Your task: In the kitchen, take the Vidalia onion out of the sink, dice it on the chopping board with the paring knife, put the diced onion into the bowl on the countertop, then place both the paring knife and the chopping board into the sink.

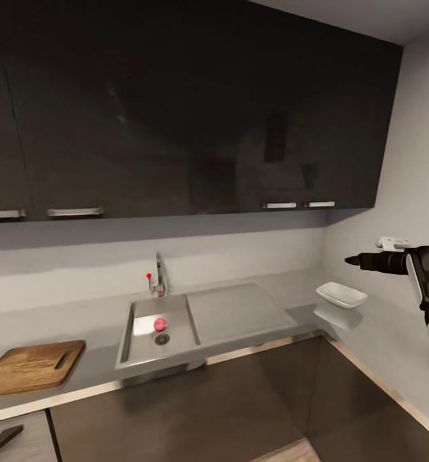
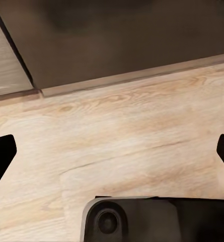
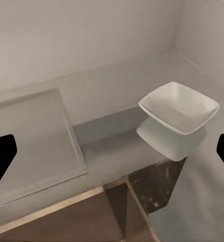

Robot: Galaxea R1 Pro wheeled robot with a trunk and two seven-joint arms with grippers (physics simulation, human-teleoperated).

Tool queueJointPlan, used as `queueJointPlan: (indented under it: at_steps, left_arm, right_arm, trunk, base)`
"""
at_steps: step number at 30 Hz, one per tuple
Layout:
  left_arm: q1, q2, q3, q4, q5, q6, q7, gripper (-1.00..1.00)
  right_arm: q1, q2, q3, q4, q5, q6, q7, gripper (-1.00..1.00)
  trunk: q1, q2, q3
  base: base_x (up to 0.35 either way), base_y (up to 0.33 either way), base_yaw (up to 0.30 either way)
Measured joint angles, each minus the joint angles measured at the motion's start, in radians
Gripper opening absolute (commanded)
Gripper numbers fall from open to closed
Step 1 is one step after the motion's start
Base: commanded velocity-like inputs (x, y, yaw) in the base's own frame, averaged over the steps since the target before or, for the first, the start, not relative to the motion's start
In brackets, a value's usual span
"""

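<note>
head view: sink (image 1: 128, 340) set in grey countertop (image 1: 291, 289), pinkish onion (image 1: 160, 324) in basin just by the drain (image 1: 162, 339). tap (image 1: 159, 276) w/ red dot behind it. wooden board (image 1: 29, 366) on counter, well left of sink; dark strip on it is its handle slot, no knife seen on it. white bowl (image 1: 341, 294) near right corner. no readable writing anywhere. right gripper (image 3: 112, 151) over counter beside bowl, jaws wide, holding nothing. left gripper (image 2: 112, 151) over wood floor (image 2: 117, 136), also wide open, nothing held.
</note>
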Motion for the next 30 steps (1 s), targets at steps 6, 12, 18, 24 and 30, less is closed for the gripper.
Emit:
queueJointPlan:
  at_steps: [6, 12, 18, 24, 30]
  left_arm:
    - [0.000, 0.000, 0.000, 0.001, 0.000, 0.000, 0.001, 1.00]
    - [0.000, 0.000, 0.000, 0.001, 0.000, 0.000, 0.001, 1.00]
    - [0.000, 0.000, 0.000, 0.001, 0.000, 0.000, 0.001, 1.00]
    - [0.000, 0.000, 0.000, 0.001, 0.001, 0.000, 0.001, 1.00]
    - [0.000, 0.000, 0.000, 0.001, 0.000, 0.000, 0.001, 1.00]
  right_arm:
    - [0.000, 0.001, 0.000, 0.000, 0.001, 0.000, -0.007, 1.00]
    - [0.000, 0.002, 0.000, 0.000, -0.001, 0.000, -0.074, 1.00]
    - [0.000, 0.002, 0.000, 0.002, -0.001, 0.000, -0.089, 1.00]
    - [0.000, 0.002, 0.000, 0.054, -0.001, -0.004, -0.105, 1.00]
    - [0.000, 0.002, -0.002, 0.223, -0.001, -0.146, -0.235, 1.00]
  trunk:
    - [0.000, 0.000, 0.000]
    - [0.000, 0.000, 0.000]
    - [0.000, 0.000, 0.000]
    - [0.001, 0.000, 0.000]
    - [0.000, 0.000, 0.000]
  base:
    - [0.304, -0.125, 0.000]
    - [0.274, -0.166, 0.000]
    - [0.090, -0.070, 0.000]
    - [0.004, -0.002, 0.000]
    - [0.196, 0.000, 0.000]
